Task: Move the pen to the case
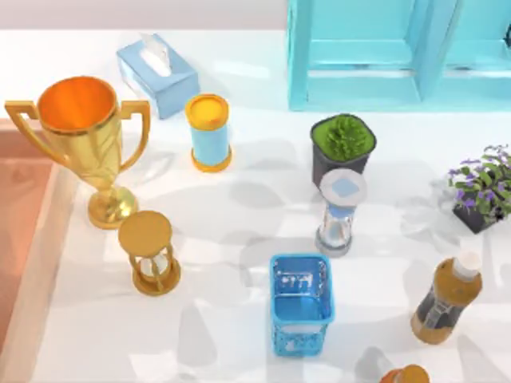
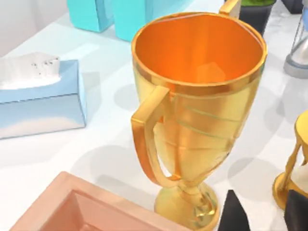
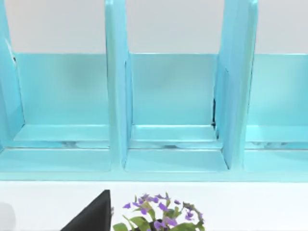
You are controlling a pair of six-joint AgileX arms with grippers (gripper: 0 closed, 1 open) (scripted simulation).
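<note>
Task looked unstarted: the case [image 1: 36, 271], a shallow matte salmon box with a peach rim, sat empty at the worktop's left edge, and I couldn't tell where the pen was. The left end effector [image 2: 264, 216] hung spread beside the glossy gold trophy [image 2: 197, 110]. The right end effector [image 3: 91, 216] faced the turquoise shelf [image 3: 173, 96], state couldn't be told.

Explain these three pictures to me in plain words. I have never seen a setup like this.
This is a simulated pair of AgileX robot arms at a white table. The top view looks down from above; the other two come from cameras on each arm's wrist.

On the table stand a gold trophy, a tissue box, two hourglasses, a blue mesh basket, a potted plant, a flowering plant, a turquoise shelf unit and a brown bottle. The salmon case lies at the left edge.

The left wrist view faces the trophy, the right one the shelves. I cannot pick out the pen, and nothing appears held.
</note>
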